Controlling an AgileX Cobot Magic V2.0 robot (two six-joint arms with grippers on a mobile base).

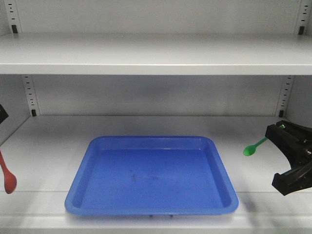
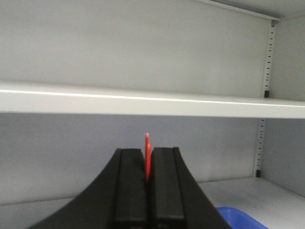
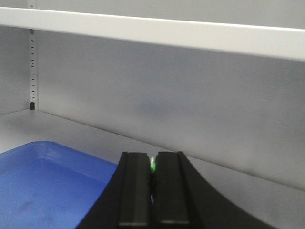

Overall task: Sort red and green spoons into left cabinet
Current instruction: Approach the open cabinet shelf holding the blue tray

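The blue tray [image 1: 151, 202] lies on the lower shelf [image 1: 48, 141] of the pale grey cabinet, in the middle. My left gripper [image 2: 147, 155] is shut on the red spoon [image 2: 147, 152]; in the front view the red spoon [image 1: 7, 176] hangs bowl down at the far left edge, left of the tray. My right gripper [image 3: 152, 160] is shut on the green spoon [image 3: 152, 165]; in the front view the right gripper [image 1: 278, 131] holds the green spoon [image 1: 254, 147] pointing left, bowl just right of the tray's far right corner, above the shelf.
An upper shelf [image 1: 156, 53] spans the cabinet above the tray. Perforated upright strips [image 1: 30, 95] stand at the back corners. The tray's corner shows in the left wrist view [image 2: 240, 218], and the tray shows in the right wrist view [image 3: 43, 186].
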